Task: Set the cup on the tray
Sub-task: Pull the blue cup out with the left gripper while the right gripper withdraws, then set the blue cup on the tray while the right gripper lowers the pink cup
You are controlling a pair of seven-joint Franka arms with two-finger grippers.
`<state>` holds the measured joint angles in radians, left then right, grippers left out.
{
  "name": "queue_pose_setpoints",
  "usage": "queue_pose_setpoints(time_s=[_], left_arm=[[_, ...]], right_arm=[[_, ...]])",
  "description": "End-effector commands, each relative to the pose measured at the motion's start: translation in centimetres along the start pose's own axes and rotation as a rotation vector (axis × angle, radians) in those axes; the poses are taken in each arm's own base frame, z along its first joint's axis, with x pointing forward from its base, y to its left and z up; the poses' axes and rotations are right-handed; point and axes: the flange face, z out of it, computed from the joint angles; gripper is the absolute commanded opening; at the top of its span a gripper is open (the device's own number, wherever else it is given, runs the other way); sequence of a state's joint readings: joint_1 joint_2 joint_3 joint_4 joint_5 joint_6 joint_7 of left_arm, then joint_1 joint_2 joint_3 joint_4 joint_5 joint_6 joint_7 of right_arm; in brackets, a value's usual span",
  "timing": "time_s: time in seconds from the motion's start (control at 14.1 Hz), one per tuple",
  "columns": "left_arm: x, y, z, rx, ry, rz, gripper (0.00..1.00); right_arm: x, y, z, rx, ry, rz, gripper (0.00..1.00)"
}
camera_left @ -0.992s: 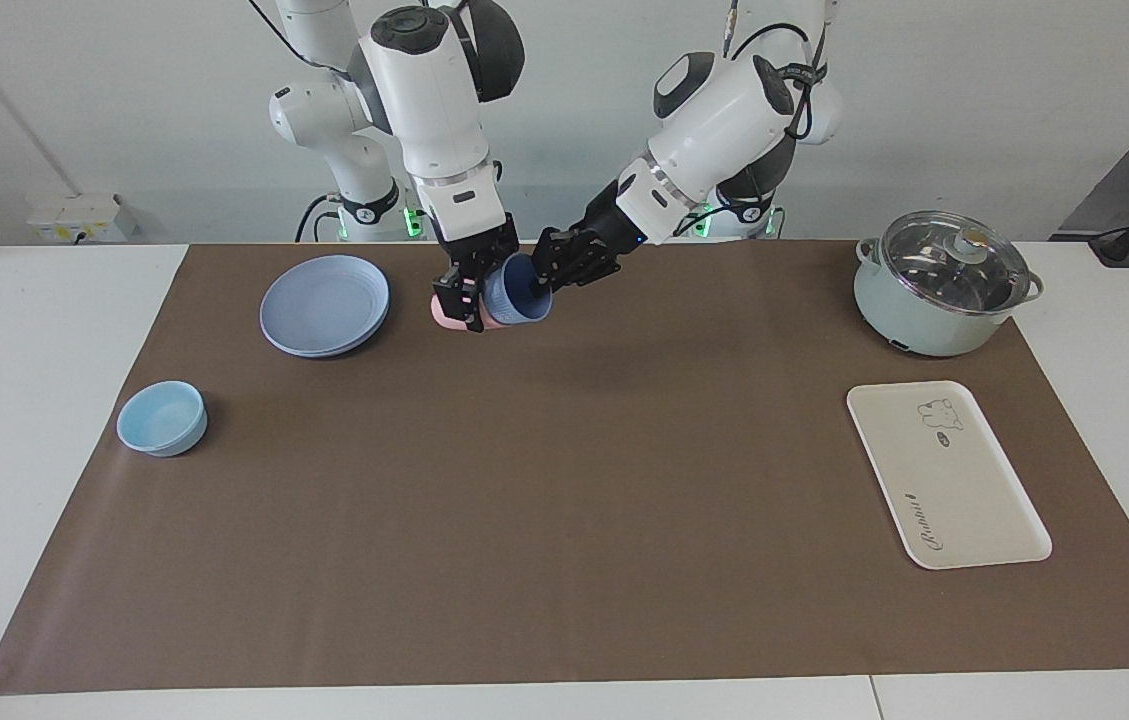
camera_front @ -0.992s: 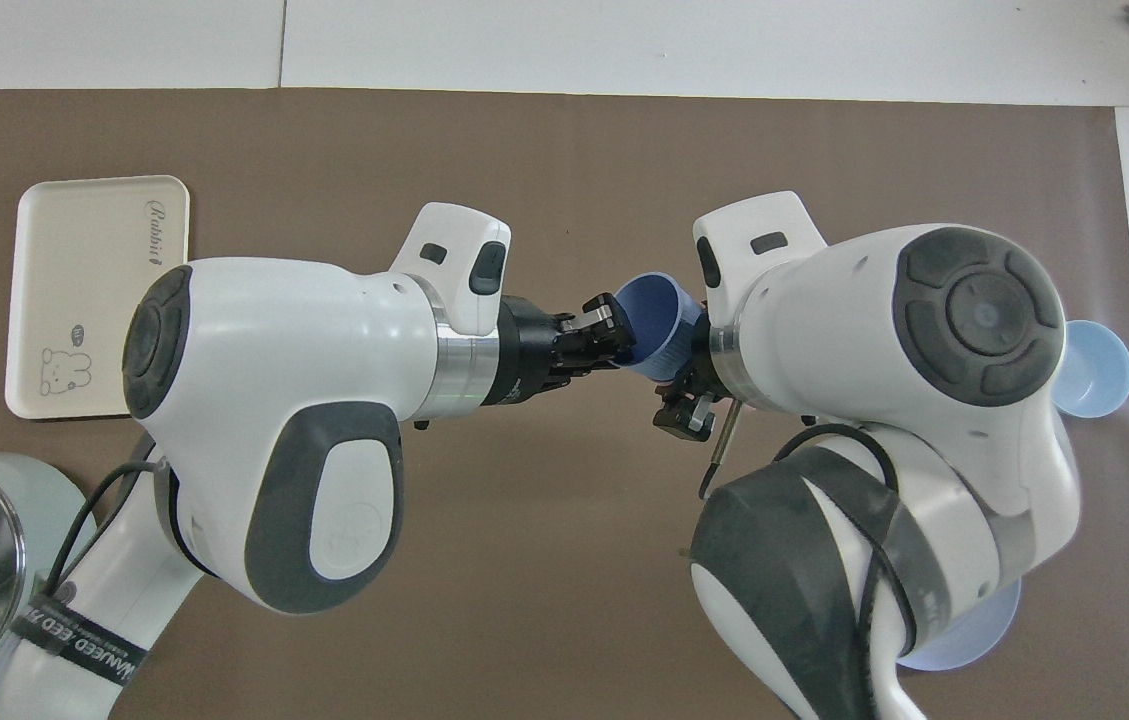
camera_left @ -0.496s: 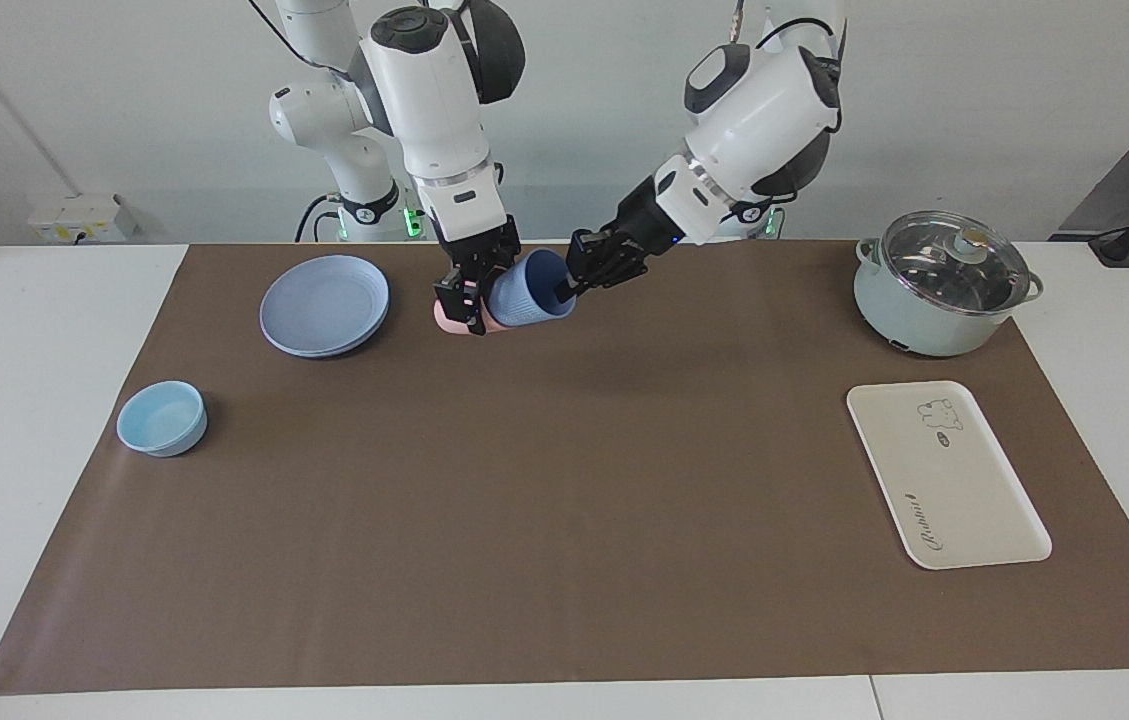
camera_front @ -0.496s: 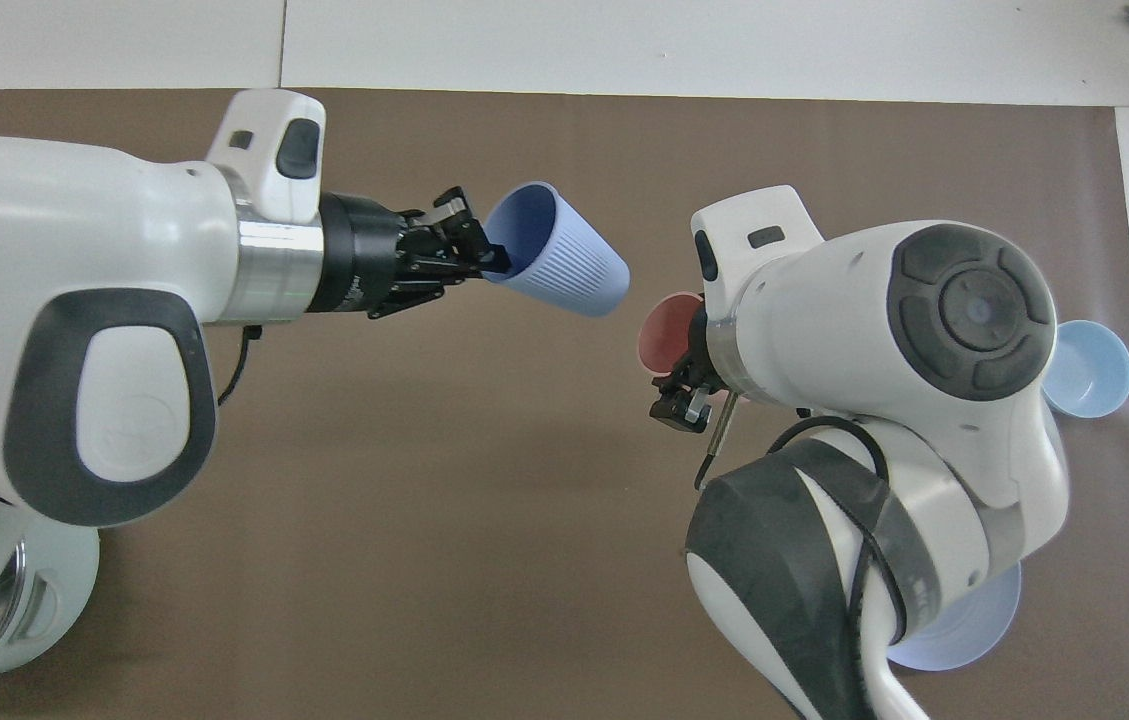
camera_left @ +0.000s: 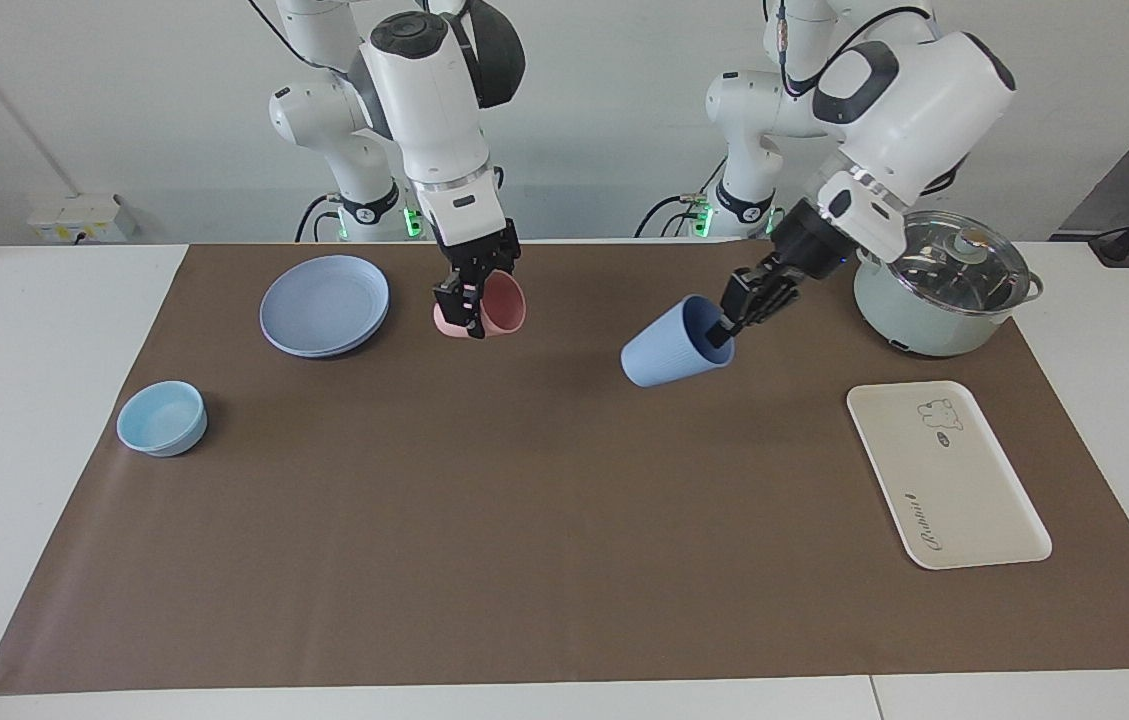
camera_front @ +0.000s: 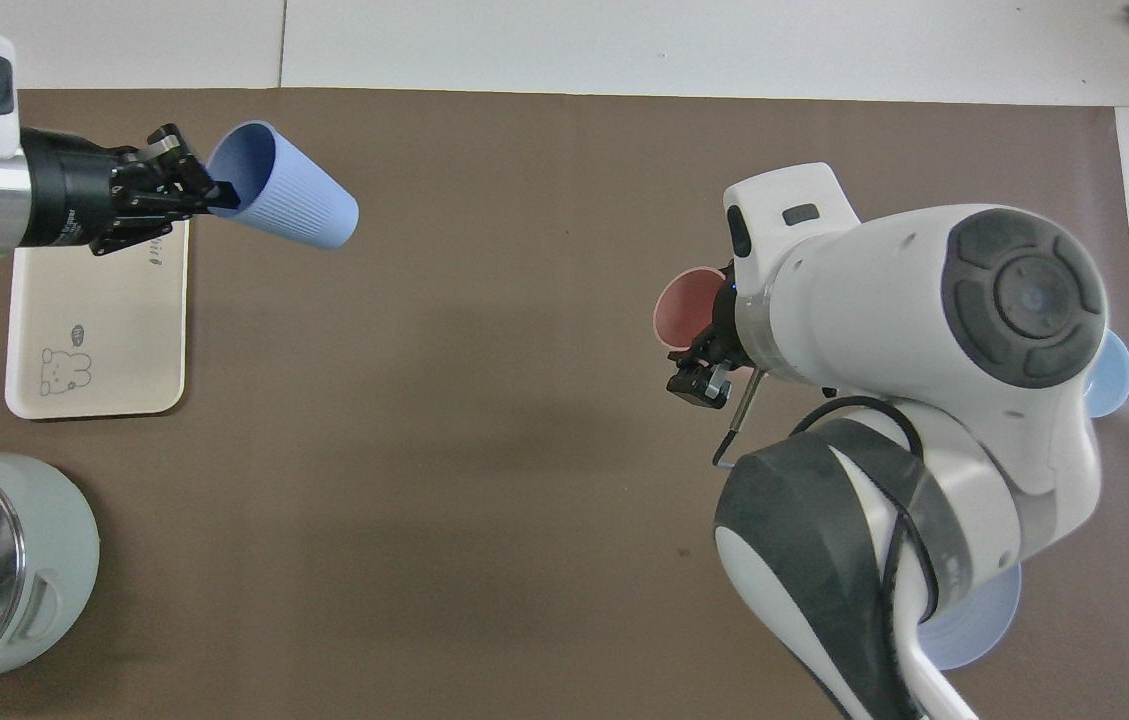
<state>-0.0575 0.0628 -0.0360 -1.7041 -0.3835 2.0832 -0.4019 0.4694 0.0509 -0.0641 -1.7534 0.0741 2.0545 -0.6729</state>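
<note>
Two cups are held aloft: the pink cup [camera_left: 496,306], tilted and empty, is pinched by the right gripper [camera_left: 472,295] beside the blue plate [camera_left: 325,304]. The periwinkle cup [camera_left: 676,342] (also empty) is gripped at its rim by the left gripper [camera_left: 736,312], over the mat near the bare tray [camera_left: 944,474].

The tray [camera_left: 959,500] carries script lettering that seems to read "Rabbit", at its end farthest from the pot [camera_left: 942,285], with a small bear drawing at its end nearest the pot.
</note>
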Motion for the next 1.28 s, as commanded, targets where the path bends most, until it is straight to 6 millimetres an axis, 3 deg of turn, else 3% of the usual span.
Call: queue_pose_setpoints(time_s=[0.0,0.14,0.35,0.5,0.64,0.78,0.92,1.06,1.2], left_arm=[[2.4,-7.2,-1.4,0.159,0.051,0.087,0.0],[4.7,-14.0,-3.3,0.191,0.062,0.119,0.0],[7.3,-21.0,-2.8,0.222,0.099,0.176,0.0],[8.3,-22.7,-0.3,0.229,0.107,0.162,0.0],[9.2,-24.6,1.8,0.236,0.122,0.144,0.0],[9.5,-25.5,3.3,0.242,0.145,0.146,0.0],[9.9,-26.5,4.7,0.248,0.139,0.172,0.0],[10.9,-29.5,5.9,0.264,0.149,0.19,0.0],[11.3,-30.0,7.0,0.26,0.166,0.186,0.0]], right_arm=[[-2.1,3.5,0.1,0.019,0.078,0.033,0.0],[-5.1,7.0,0.4,0.038,0.197,0.061,0.0],[-10.0,11.8,2.2,0.083,0.375,0.142,0.0],[-12.8,15.1,5.8,0.094,0.511,0.154,0.0],[-14.2,16.7,9.4,0.085,0.648,0.185,0.0],[-15.9,18.0,11.0,0.064,0.702,0.208,0.0],[-19.3,19.8,12.6,0.033,0.717,0.143,0.0],[-22.2,20.7,15.0,0.053,0.78,0.109,0.0],[-27.0,22.2,19.1,0.075,0.85,0.083,0.0]])
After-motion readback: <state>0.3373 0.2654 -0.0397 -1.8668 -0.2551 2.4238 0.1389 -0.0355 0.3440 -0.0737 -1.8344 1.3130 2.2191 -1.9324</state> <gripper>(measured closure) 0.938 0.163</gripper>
